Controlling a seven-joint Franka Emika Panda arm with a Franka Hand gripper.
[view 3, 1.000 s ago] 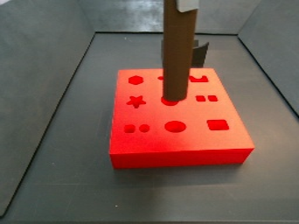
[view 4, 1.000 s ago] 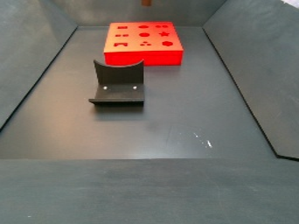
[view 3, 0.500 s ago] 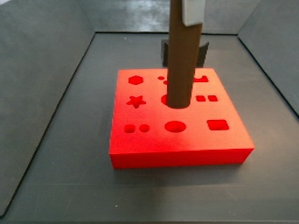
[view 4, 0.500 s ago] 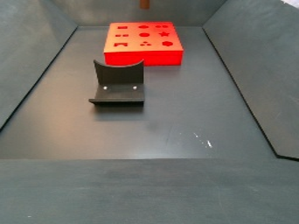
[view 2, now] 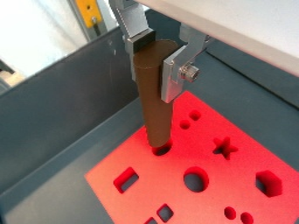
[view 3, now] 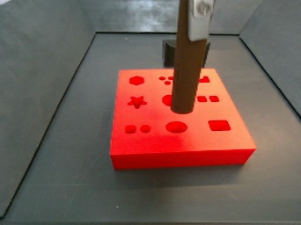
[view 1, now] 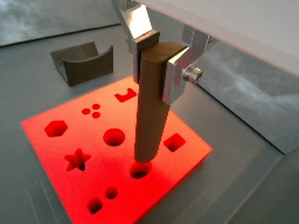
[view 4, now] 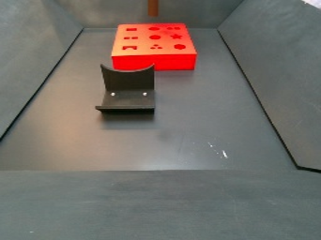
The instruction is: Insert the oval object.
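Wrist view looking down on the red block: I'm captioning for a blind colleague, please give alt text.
The gripper holds the brown oval object upright, its lower end above the red block of shaped cutouts. The dark fixture stands on the grey floor behind.

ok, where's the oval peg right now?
The oval peg stands upright in the tool, its lower tip above the red block, near the oval hole, in a side view.
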